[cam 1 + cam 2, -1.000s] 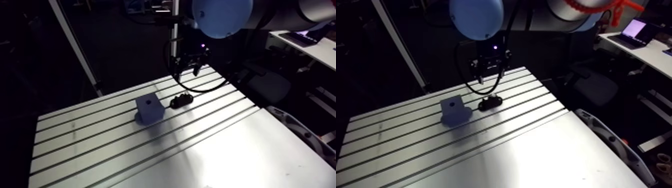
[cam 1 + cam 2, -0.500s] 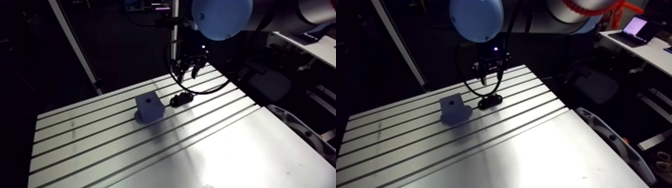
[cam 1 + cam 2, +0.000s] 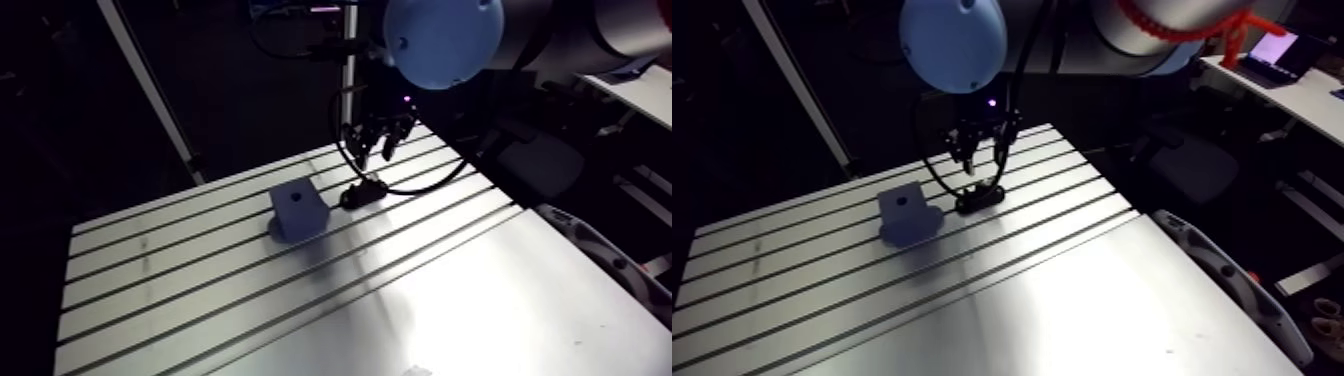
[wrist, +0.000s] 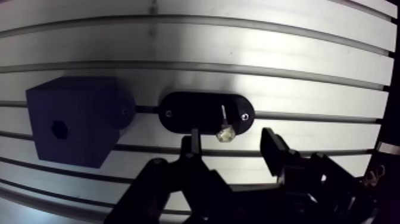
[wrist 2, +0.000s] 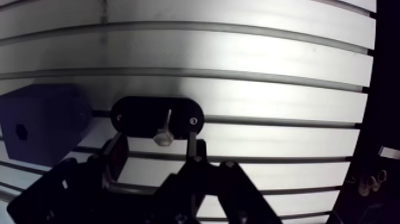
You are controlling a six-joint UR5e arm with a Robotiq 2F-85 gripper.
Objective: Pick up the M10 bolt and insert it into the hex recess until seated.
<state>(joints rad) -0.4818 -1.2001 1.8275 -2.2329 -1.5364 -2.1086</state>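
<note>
- Tool (image 4: 232, 143) — fingers spread wide, holding nothing, hovering over the worktop (image 4: 250, 47).
- Bolt (image 4: 224, 125) stands upright in a black oval plate (image 4: 190, 113), with its head just ahead of the gap between the fingers.
- Arm view: dark block (image 3: 298, 212) sits just beside the plate, at about nine o'clock — hex hole (image 4: 58, 127) in its upward face.

Robotics lab: slotted aluminium table (image 3: 450, 300) (black plate (image 4: 196, 113) screwed over one slot) beneath a robot arm (image 3: 445, 35).
</note>
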